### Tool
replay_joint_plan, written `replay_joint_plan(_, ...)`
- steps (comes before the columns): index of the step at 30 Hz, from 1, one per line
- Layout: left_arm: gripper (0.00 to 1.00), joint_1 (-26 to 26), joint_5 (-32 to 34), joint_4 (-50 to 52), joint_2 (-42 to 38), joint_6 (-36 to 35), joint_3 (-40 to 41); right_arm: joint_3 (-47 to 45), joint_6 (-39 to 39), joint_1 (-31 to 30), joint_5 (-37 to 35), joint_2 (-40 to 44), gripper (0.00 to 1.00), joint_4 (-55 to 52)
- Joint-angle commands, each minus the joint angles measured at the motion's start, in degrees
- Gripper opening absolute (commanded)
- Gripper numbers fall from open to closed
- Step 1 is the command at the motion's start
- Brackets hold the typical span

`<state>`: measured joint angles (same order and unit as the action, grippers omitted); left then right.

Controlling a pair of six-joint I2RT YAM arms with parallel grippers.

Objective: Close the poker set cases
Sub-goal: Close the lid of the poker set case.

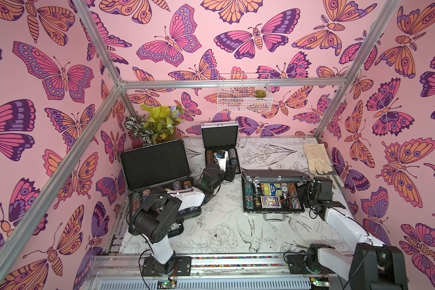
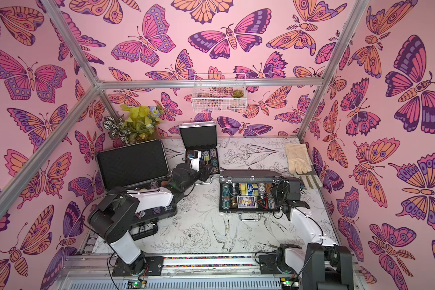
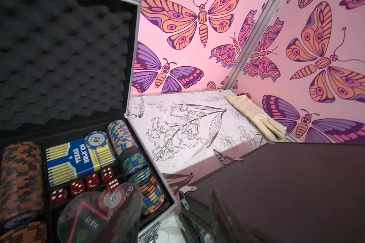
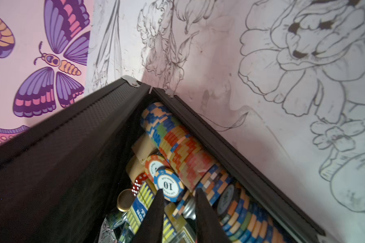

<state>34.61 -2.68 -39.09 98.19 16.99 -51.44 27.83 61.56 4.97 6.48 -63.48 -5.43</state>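
1. I see nothing closed yet. The small case (image 1: 220, 136) at back centre and the large case (image 1: 156, 163) on the left both have lids upright.
2. The medium case (image 1: 274, 176) is on the right of the counter (image 1: 224, 226), lid partway down. Probably the nearest to done.
3. The right gripper (image 4: 179, 190) is at its right end, jaws apart, empty.
4. The left gripper (image 1: 230, 172) is at the small case's front corner. Its jaws are partly open.

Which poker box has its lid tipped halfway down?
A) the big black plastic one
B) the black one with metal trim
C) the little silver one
B: the metal-trimmed black case has its lid leaning low over the chips, while the small silver case and the large black case stand wide open.
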Motion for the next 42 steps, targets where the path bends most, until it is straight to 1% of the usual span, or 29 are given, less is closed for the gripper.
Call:
replay_joint_plan(1,0.54,0.11,-2.73,14.69,-1.66,3.34,-2.57,1.7,-2.87,0.61,-1.34,1.48,0.31,-6.88)
replay_joint_plan(5,0.54,0.12,-4.61,16.87,-2.32,4.42,-4.46,2.86,-5.71,1.23,-3.22,2.4,0.38,-11.78)
replay_joint_plan(8,0.53,0.18,-6.99,19.27,-2.09,5.37,-6.56,5.12,-8.84,1.25,-3.65,1.34,0.42,-15.76)
replay_joint_plan(13,0.52,0.53,-7.87,20.97,-0.92,5.86,-8.38,9.68,-14.22,1.27,-4.29,-1.54,0.45,-22.65)
replay_joint_plan(16,0.51,0.94,-8.05,22.2,0.01,5.29,-9.34,11.41,-15.99,1.27,-5.43,-2.6,0.46,-25.73)
replay_joint_plan(21,0.51,1.84,-8.13,23.84,1.35,5.42,-10.94,11.87,-18.29,1.27,-10.99,-1.37,0.48,-29.4)
replay_joint_plan(25,0.5,2.11,-8.13,24.4,1.83,5.51,-11.7,10.02,-18.23,1.76,-14.97,1.34,0.49,-29.73)
replay_joint_plan(28,0.5,2.2,-7.81,25.38,1.93,5.35,-12.26,8.79,-19.21,3.81,-15.41,2.56,0.5,-28.96)
replay_joint_plan(33,0.5,2.18,-7.25,26.68,1.37,4.89,-12.3,7.92,-20.98,9.8,-12.45,1.92,0.5,-27.12)
replay_joint_plan(35,0.5,2.18,-7.51,26.93,1.14,4.8,-12.5,8.5,-21.45,11.22,-11.83,1.12,0.49,-26.43)
replay_joint_plan(39,0.49,2.53,-8.31,28.21,1.26,4.46,-12.97,10.76,-23.53,11.52,-12.41,-0.21,0.49,-26.35)
replay_joint_plan(42,0.48,3.49,-8.33,30.04,1.55,3.69,-13.33,13.56,-26.72,11.5,-11.71,-1.2,0.47,-27.69)
